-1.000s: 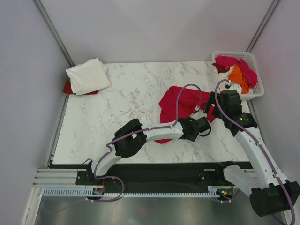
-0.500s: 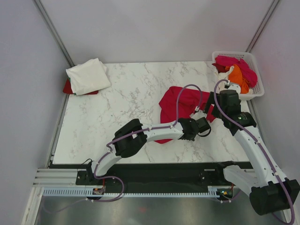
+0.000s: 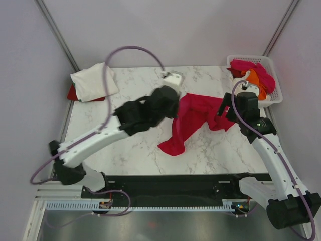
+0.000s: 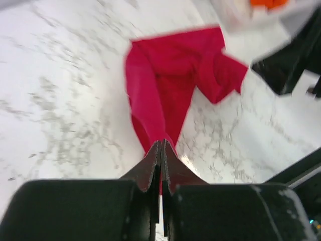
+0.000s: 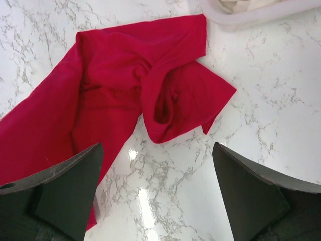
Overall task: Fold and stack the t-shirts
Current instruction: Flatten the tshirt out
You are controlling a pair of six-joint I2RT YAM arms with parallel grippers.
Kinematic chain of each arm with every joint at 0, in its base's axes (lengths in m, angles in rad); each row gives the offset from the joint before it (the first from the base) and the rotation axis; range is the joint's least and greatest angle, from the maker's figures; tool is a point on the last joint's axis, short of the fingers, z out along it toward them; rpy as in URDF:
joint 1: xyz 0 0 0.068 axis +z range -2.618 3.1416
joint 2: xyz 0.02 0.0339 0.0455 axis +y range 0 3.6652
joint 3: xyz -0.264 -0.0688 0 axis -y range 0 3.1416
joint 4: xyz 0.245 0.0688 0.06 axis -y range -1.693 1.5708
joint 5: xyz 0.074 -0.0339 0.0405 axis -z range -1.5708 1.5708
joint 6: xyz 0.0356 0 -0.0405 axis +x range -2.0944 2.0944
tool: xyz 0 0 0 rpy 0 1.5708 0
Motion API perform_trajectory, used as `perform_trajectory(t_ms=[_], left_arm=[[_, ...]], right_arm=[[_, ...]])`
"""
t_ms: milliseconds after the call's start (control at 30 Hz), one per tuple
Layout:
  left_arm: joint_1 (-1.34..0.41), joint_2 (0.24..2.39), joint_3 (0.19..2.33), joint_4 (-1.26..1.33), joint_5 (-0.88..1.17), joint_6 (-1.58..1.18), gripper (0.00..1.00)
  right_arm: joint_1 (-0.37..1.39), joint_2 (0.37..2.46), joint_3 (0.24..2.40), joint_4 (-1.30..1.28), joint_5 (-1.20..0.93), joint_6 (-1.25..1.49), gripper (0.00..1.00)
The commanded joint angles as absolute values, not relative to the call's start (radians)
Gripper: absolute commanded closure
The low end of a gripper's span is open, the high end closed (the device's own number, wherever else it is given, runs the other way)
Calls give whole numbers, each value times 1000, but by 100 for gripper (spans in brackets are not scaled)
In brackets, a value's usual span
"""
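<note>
At the far-left corner of the table (image 3: 220, 150) a cream-white t-shirt (image 3: 93, 80) lies folded on top of a red one (image 3: 71, 94), of which only an edge shows, so a stack of two looks finished. Nearer the middle, the left gripper (image 4: 161, 144) has its fingers pressed together on a pinch of the crimson t-shirt (image 3: 198, 113), with a sliver of red showing between them in the left wrist view. The cloth runs up from the marble to that pinch, while the rest of it trails rightward in a crumpled, twisted strip, one sleeve curled over on itself. This shirt is neither spread flat nor folded, so I judge the work on it to be at the start, at the stage of lifting and pulling it open. Just right of it, the right gripper (image 5: 156, 150) hovers over the shirt's sleeve end with its fingers wide apart and nothing between them. At the far-right corner, the white basket (image 3: 277, 84) holds a heap of unfolded shirts, a pink one (image 3: 248, 65) and an orange one (image 3: 256, 80) with some white cloth below them. Roughly two shirts are done, one is in hand, and at least three wait in the basket, so less than half of the task appears complete.
</note>
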State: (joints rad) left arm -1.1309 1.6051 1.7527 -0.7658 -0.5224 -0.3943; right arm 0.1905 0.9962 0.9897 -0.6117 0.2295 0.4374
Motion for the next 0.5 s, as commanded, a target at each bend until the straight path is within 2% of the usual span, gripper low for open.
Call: perform_trajectory(t_ms=[0, 200, 333, 367, 400, 467], left_arm=[[-1036, 1339, 1652, -822, -600, -341, 98], [-747, 1031, 1239, -857, -497, -354, 98], [-644, 980, 1094, -856, -414, -371, 97], [-643, 989, 1080, -842, -370, -405, 91], [-643, 1005, 1051, -822, -347, -420, 74], [-641, 1064, 1019, -749, -239, -458, 54]], right_arm=[[192, 1000, 1022, -638, 175, 445, 2], [192, 1048, 1002, -624, 123, 451, 2], [195, 1124, 999, -577, 62, 459, 2], [198, 1141, 1000, -568, 48, 460, 2], [201, 1172, 1003, -557, 34, 469, 2], [222, 1195, 1008, -537, 32, 479, 2]])
